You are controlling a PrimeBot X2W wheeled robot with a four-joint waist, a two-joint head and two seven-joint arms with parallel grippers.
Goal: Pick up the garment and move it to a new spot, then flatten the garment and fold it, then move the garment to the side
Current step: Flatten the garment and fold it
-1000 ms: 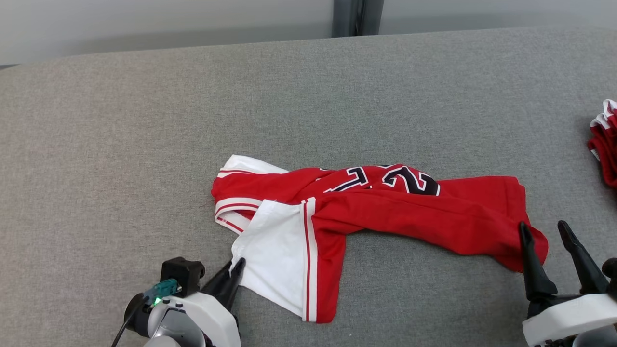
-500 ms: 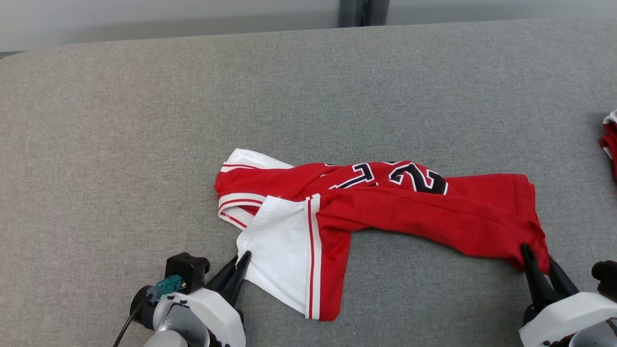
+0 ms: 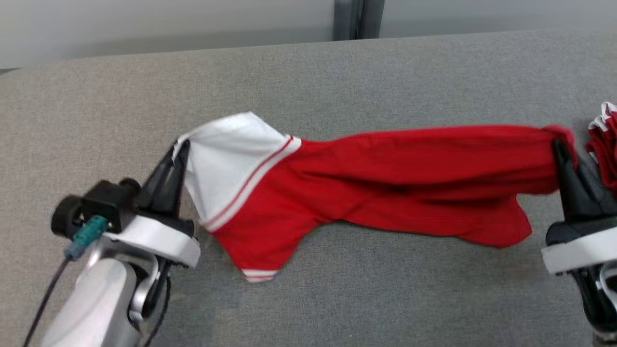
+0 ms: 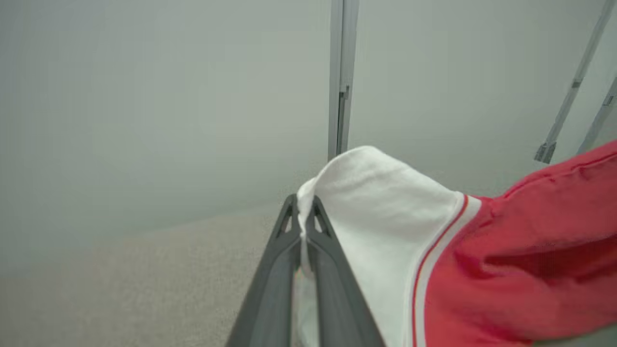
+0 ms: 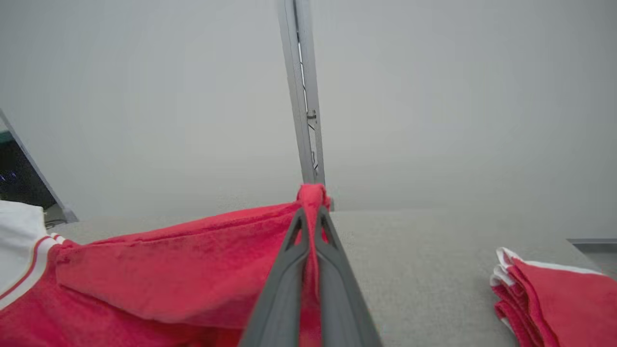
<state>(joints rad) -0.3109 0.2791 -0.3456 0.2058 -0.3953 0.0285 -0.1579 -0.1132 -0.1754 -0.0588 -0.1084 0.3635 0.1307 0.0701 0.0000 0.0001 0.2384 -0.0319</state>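
The garment is a red jersey with a white striped panel, lifted and stretched sideways above the grey table. My left gripper is shut on the white corner at its left end. In the left wrist view the white cloth is pinched between the closed fingers of the left gripper. My right gripper is shut on the red corner at the right end; the right wrist view shows the red fabric bunched at the tips of the right gripper. The jersey's lower part hangs down toward the table.
A folded red and white cloth stack lies at the table's right edge, close to my right gripper, and appears as the stack in the right wrist view. A grey post stands behind the table against a pale wall.
Both grippers closed on the jersey's corners, then rose and moved away from me and apart. The crumpled jersey left the table and now hangs stretched between them.
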